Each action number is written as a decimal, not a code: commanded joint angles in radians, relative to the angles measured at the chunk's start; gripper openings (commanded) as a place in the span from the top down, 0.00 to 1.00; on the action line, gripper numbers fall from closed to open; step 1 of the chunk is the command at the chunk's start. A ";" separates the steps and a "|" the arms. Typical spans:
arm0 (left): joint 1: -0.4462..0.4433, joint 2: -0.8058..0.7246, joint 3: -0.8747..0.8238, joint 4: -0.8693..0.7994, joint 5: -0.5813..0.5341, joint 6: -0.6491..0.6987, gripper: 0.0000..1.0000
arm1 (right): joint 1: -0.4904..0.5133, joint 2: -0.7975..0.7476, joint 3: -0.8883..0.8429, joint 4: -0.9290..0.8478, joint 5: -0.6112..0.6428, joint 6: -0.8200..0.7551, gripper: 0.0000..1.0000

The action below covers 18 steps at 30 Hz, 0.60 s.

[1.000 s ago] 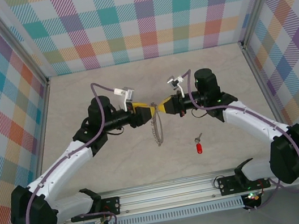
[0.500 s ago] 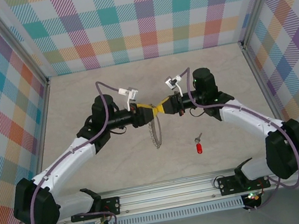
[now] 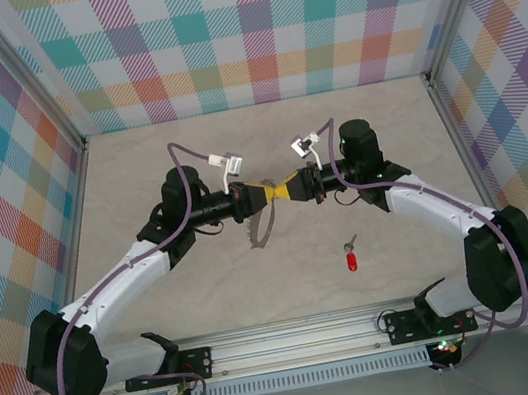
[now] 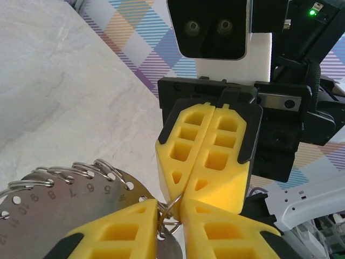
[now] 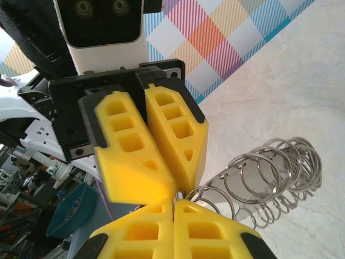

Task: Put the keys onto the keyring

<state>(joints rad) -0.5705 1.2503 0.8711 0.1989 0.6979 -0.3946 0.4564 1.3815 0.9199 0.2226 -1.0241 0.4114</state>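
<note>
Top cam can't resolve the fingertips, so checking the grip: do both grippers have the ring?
Observer: Left wrist view: left gripper is closing on the ring at its rim.
Operator: Right one?
Observer: Right gripper is shut, tips at a small loop, nose to nose with the left's.
Operator: Ring just a bare hoop?
Observer: No. Left wrist view shows a flat metal face with numbers stamped along the loops.

The keyring (image 3: 260, 227) hangs between the left fingers (image 3: 262, 195) and right fingers (image 3: 290, 189); the key (image 3: 352, 260) lies nearer, rightward.
</note>
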 commanded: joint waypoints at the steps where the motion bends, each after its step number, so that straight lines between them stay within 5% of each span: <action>1: -0.024 -0.005 -0.008 0.063 0.104 0.003 0.91 | 0.001 0.019 0.019 0.041 0.009 -0.008 1.00; 6: -0.038 -0.015 -0.004 0.062 0.120 0.008 1.00 | 0.000 0.022 0.028 0.003 0.037 -0.029 1.00; 18: -0.068 -0.016 -0.009 0.070 0.105 0.016 1.00 | 0.009 0.045 0.032 -0.013 0.085 0.001 1.00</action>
<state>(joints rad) -0.5755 1.2503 0.8642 0.1890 0.6937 -0.3916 0.4503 1.4002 0.9249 0.1944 -1.0145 0.4072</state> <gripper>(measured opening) 0.050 0.049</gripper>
